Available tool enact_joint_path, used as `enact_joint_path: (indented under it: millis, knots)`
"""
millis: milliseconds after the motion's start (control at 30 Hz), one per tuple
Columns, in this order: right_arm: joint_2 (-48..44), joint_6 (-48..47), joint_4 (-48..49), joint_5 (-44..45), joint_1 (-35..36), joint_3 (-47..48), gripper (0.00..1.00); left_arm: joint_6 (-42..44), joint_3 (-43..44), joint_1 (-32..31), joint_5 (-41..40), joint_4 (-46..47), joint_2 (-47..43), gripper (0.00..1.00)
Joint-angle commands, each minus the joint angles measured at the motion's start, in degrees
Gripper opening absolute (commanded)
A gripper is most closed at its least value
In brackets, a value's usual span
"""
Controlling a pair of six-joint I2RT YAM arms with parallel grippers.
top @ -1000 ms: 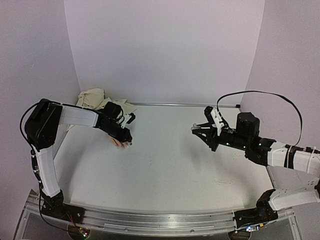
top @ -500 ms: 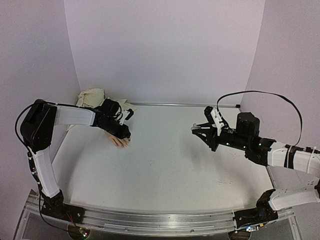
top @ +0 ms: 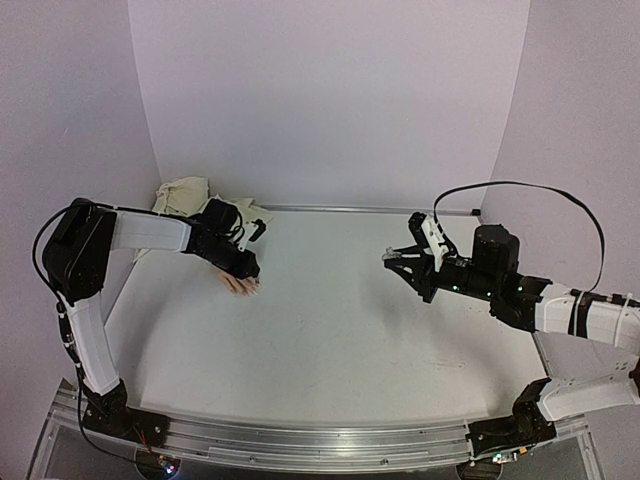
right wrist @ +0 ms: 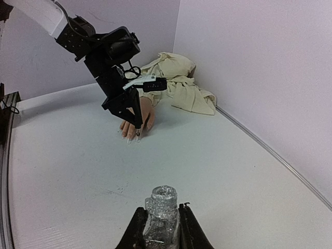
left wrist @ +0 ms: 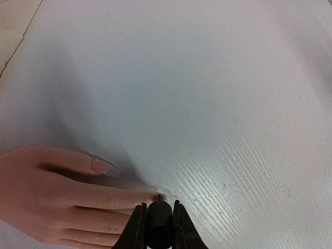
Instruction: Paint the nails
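Nails partly hidden behind left pincer, mannequin hand cropped

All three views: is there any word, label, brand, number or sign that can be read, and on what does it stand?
No readable text in any view.
On the bottle held in the right gripper: no label shows.
On the dark cap in the left gripper: nothing, it is plain.
On the mannequin hand, the cloth sleeve and the table: no markings visible.
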Motion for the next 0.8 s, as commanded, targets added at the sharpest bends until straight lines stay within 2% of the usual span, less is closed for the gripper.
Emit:
enact_joint_path:
  millis: [0,767]
  knots:
    - [-0.82,0.7,3.65,-1.01,-0.19,0.52,0.0,0.65,1.94,0.32,0.41,1.27,0.59,0.0]
    - [-0.81,0.7,3.63,-0.97,-0.19,0.54,0.0,0.47,2.82,0.32,2.02,1.02,1.98,0.0]
